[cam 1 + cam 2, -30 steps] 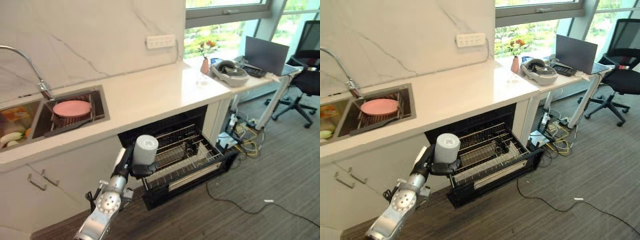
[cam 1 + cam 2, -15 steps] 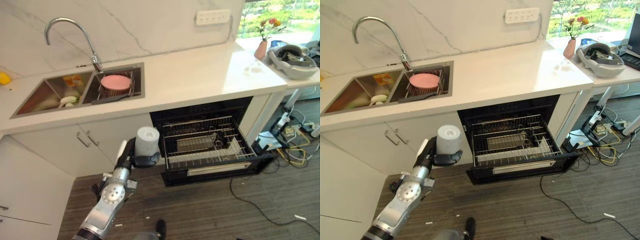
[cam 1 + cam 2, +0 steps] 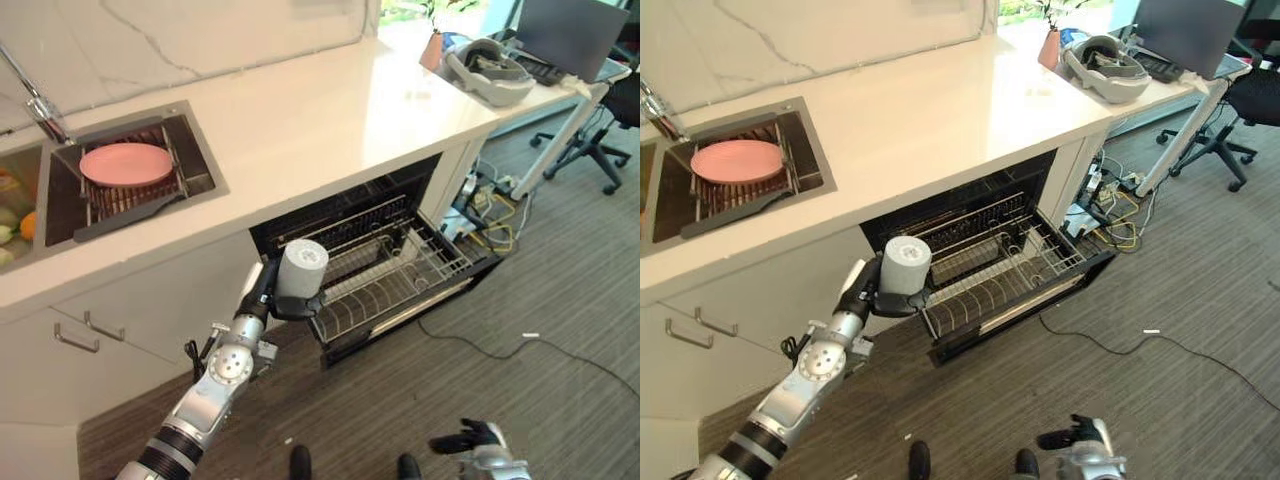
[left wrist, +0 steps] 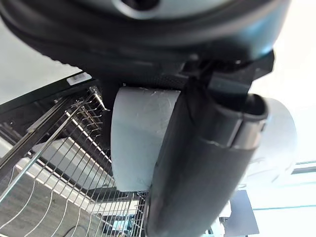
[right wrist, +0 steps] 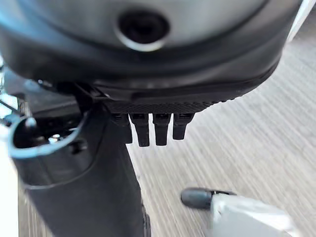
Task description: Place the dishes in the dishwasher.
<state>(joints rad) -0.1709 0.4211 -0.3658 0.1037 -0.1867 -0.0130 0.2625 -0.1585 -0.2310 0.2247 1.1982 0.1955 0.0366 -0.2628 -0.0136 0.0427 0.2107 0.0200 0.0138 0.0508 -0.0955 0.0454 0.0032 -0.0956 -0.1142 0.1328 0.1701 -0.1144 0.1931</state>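
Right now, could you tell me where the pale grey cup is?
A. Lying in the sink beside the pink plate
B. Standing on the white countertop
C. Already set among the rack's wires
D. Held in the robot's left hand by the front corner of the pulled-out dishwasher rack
D: the cup sits in the curled fingers of the left hand, raised beside the rack, while the pink plate is in the sink.

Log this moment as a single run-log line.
left robot hand: shut on grey cup | cup: beside open dishwasher rack | right robot hand: open, moving | pink plate: in sink
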